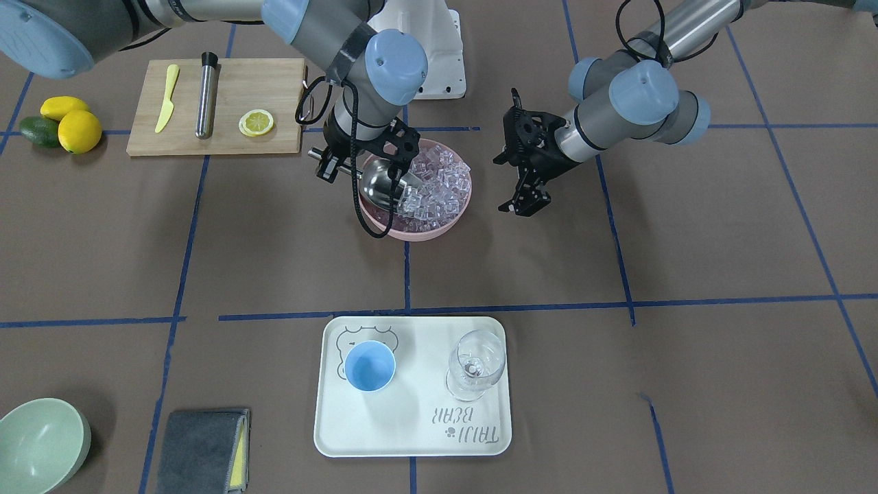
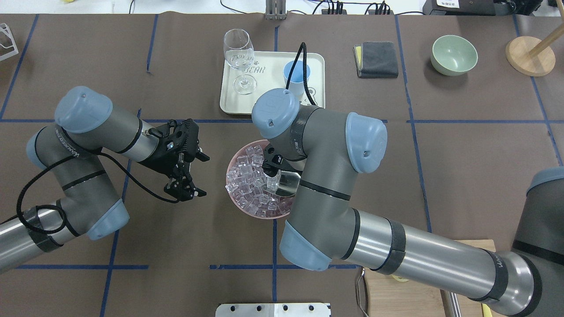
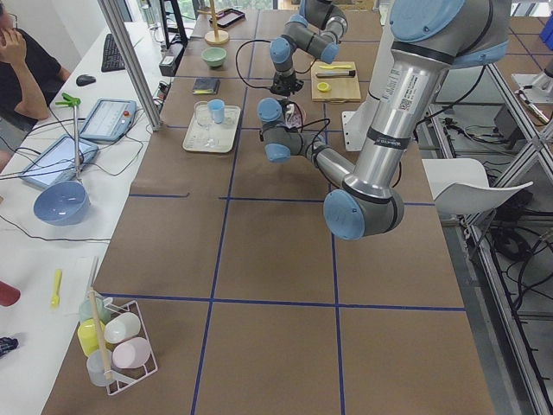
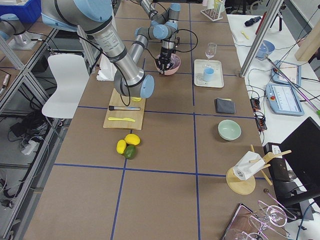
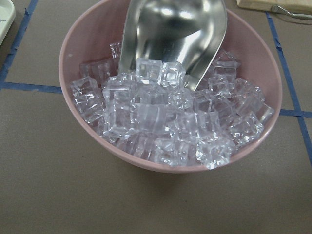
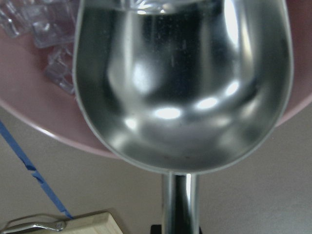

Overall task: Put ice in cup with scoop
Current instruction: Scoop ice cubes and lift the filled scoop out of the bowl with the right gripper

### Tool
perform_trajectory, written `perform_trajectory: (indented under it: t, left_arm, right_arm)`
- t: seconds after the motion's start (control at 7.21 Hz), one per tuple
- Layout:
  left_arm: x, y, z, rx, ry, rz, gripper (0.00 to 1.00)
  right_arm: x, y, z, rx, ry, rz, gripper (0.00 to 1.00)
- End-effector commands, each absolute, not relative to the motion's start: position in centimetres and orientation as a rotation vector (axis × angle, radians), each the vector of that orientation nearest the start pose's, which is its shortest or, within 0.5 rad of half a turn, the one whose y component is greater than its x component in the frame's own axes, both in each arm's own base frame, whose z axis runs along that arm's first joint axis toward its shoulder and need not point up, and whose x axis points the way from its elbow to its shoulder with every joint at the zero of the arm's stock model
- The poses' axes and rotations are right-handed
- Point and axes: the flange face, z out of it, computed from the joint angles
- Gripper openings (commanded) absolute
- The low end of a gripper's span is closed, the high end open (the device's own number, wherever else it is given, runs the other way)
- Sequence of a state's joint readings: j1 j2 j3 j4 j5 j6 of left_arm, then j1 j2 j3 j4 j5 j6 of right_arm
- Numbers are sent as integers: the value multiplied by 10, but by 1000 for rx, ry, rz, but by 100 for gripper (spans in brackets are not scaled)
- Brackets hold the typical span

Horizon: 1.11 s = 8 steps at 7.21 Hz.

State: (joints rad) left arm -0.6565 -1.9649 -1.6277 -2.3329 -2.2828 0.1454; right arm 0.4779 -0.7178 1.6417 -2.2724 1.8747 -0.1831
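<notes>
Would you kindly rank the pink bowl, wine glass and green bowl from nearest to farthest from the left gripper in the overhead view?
1. Pink bowl, beside the left gripper.
2. Wine glass, on the tray beyond.
3. Green bowl, far right.

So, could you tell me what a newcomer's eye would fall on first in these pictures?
Most likely the pink bowl heaped with glassy ice at the table's middle, where the right end effector holds the shiny scoop with its mouth dipped into the cubes. Next, the left end effector hovering open beside the bowl, and the empty cup next to a wine glass on the white tray.
</notes>
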Motion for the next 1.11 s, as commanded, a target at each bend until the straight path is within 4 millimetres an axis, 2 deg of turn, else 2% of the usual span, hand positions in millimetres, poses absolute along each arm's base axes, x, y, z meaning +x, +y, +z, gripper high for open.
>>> perform_trajectory:
  t: [0.0,0.28,0.69,0.83,0.97]
  left_arm:
    - [450,-433,317,911,1096,1318,100]
    - [450,-433,318,909,1096,1318,100]
    - [449,-434,317,913,1095,1317,100]
    - [449,-434,317,913,1095,1317,100]
    - [449,-434,316,915,1096,1317,100]
  right_arm:
    - [-552,-403,216,59,-435,-1290,0]
    - [-553,-403,233,70,-483,-1293,0]
    - [-536,-411,222,95,-538,-1283,0]
    - [-533,-413,222,117,-556,-1289,0]
    - [-530,-407,228,123,-608,-1296,0]
